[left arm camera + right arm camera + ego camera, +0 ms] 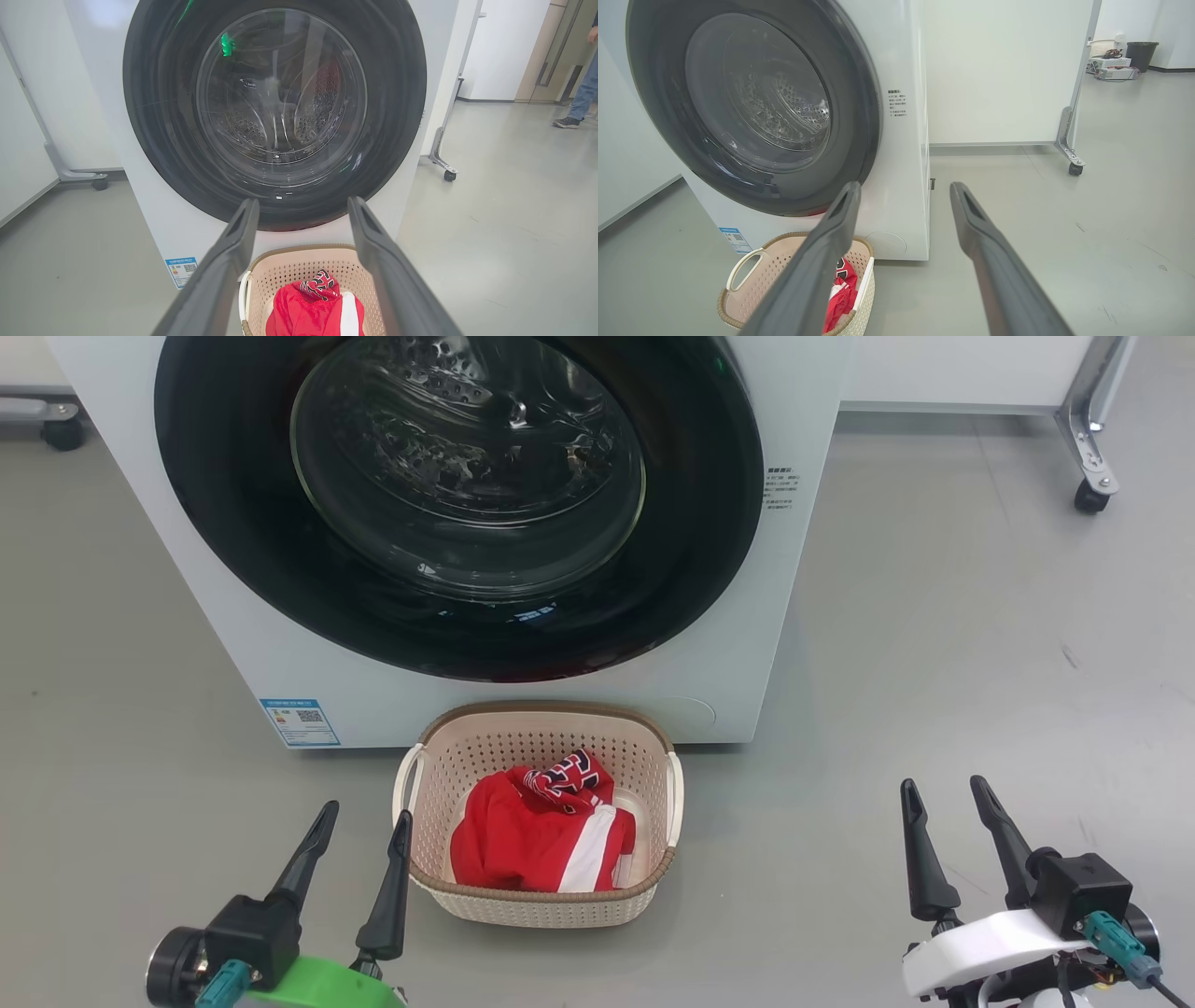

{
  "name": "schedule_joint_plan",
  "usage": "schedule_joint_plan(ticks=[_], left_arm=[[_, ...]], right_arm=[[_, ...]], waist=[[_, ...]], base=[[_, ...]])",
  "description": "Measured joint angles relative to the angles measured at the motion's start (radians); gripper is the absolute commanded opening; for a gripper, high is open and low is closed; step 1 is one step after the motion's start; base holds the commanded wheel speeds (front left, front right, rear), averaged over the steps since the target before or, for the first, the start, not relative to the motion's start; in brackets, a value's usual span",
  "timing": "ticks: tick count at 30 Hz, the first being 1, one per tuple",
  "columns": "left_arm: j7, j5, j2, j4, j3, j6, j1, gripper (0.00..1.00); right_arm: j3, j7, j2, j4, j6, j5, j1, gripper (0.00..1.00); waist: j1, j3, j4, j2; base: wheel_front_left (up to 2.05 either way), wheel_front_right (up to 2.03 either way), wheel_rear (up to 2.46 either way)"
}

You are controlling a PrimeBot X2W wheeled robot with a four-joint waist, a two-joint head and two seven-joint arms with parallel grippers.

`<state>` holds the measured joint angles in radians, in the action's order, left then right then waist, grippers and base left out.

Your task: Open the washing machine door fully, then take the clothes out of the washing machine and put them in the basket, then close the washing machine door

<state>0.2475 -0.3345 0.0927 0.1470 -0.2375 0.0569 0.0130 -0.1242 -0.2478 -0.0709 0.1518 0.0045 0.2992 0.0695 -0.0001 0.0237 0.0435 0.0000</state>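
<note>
The left gripper (366,814), at the lower left of the head view, has its two dark fingers spread apart with nothing between them; its inner finger tip stands just beside the white handle of the basket (546,707). That closeness is the risk I would watch: a sideways sweep of that arm toward the centre of the frame could catch the handle or the brown rim and shove or tip the basket, which looks light. The clothes (537,835) lie bunched inside it, red with a white stripe, low enough that a nudge alone would probably not spill them.

Further out, the washing machine door (457,495) lies flat to the front of the washing machine (280,663), filling the upper middle of the frame; whether it is latched I cannot tell, and a door only pushed to might drift open. The drum behind the glass looks empty, so the job seems all but done.

The right gripper (943,786), at the lower right, is likewise spread and empty, well apart from the basket and machine, so it threatens little.

Both arms sit low and drawn back, fingers pointing up the frame toward the machine; the left leans slightly toward the basket, the right stands nearly straight.
</note>
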Motion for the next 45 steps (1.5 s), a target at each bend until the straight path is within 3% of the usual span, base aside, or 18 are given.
schedule_joint_plan(ticks=[23, 24, 34, 45], left_arm=[[-0.009, 0.0, 0.004, -0.015, -0.001, -0.008, 0.006, 1.0], [-0.009, 0.0, 0.005, -0.016, -0.001, -0.008, 0.006, 0.0], [-0.01, -0.027, -0.013, 0.041, -0.008, -0.007, 0.034, 0.0], [-0.044, -0.196, -0.017, 0.039, 0.016, 0.001, 0.034, 0.0]], right_arm=[[0.0, 0.0, 0.0, -0.059, -0.016, -0.002, 0.037, 1.0], [0.0, 0.0, 0.0, -0.062, -0.016, -0.002, 0.038, 0.0], [-0.005, 0.005, 0.015, -0.004, -0.015, 0.028, 0.064, 0.0], [0.009, 0.033, 0.017, -0.007, -0.001, 0.196, 0.062, 0.0]], waist=[[0.0, 0.005, 0.001, 0.0], [0.0, 0.005, 0.001, 0.0], [0.0, 0.004, -0.001, 0.0], [0.0001, 0.001, -0.006, 0.0]], base=[[0.0, 0.0, 0.0], [0.0, 0.0, 0.0], [0.0, 0.0, 0.0], [0.0, 0.0, 0.0]])
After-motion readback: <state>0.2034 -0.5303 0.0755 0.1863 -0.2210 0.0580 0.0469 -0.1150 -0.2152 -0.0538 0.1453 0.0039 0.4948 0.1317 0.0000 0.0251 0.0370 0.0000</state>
